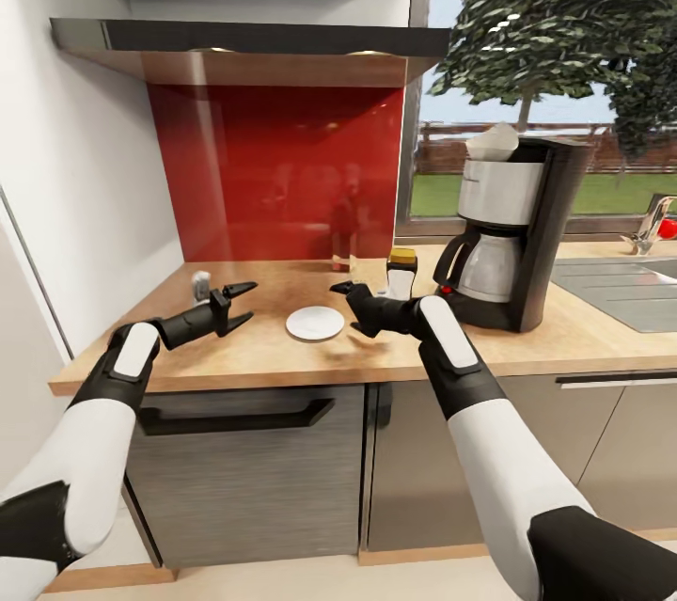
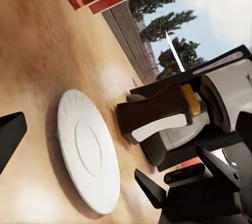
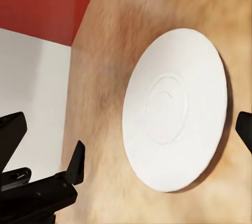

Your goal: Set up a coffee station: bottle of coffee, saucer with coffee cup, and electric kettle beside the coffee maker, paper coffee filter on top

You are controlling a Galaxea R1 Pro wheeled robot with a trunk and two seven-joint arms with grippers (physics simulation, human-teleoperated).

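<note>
saucer flat on countertop, both grippers spread and empty.
the saucer point(image 1: 315, 323) is seen at frame centre, between left gripper point(image 1: 238, 304) and right gripper point(image 1: 350, 308); the coffee maker point(image 1: 512, 229) is seen at right.

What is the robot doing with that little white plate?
The robot is setting up coffee things on the wooden counter. The white saucer lies there with nothing on it, between the open left gripper and open right gripper. Neither holds anything. The coffee maker stands to the right, with the coffee bottle beside it.
</note>
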